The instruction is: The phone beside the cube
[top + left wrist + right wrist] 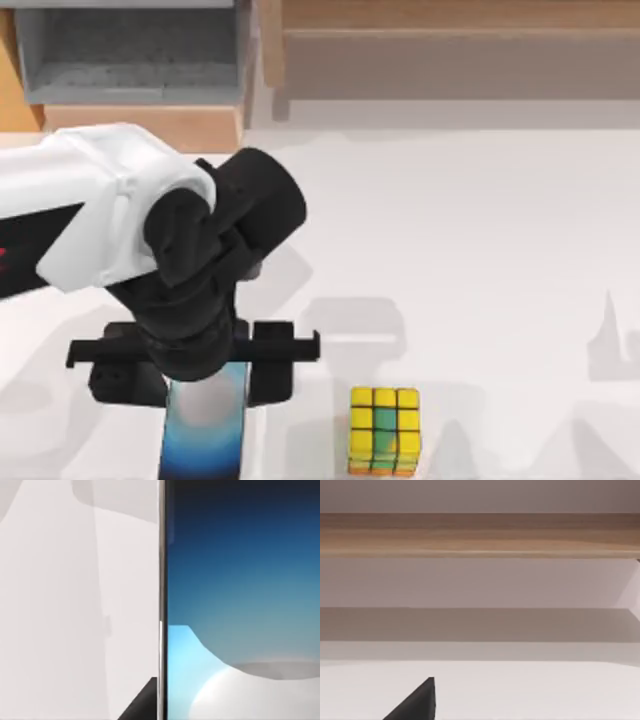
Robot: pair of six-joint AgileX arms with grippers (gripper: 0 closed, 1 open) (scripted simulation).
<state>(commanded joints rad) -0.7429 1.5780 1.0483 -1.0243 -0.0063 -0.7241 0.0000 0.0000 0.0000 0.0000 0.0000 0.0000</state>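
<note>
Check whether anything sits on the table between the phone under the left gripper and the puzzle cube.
Nothing visible does. In the top view, bare white table lies between the slim blue-to-white smartphone and the yellow-topped puzzle cube on its right. The left gripper is right over the phone's upper end.

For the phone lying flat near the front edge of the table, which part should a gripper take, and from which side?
Take the phone across its two long edges, coming straight down from above. It lies flat, screen up, so only its narrow width offers a span to pinch. The left gripper already hangs over its far end, fingers either side. The cube stands apart on the right, leaving room.
</note>
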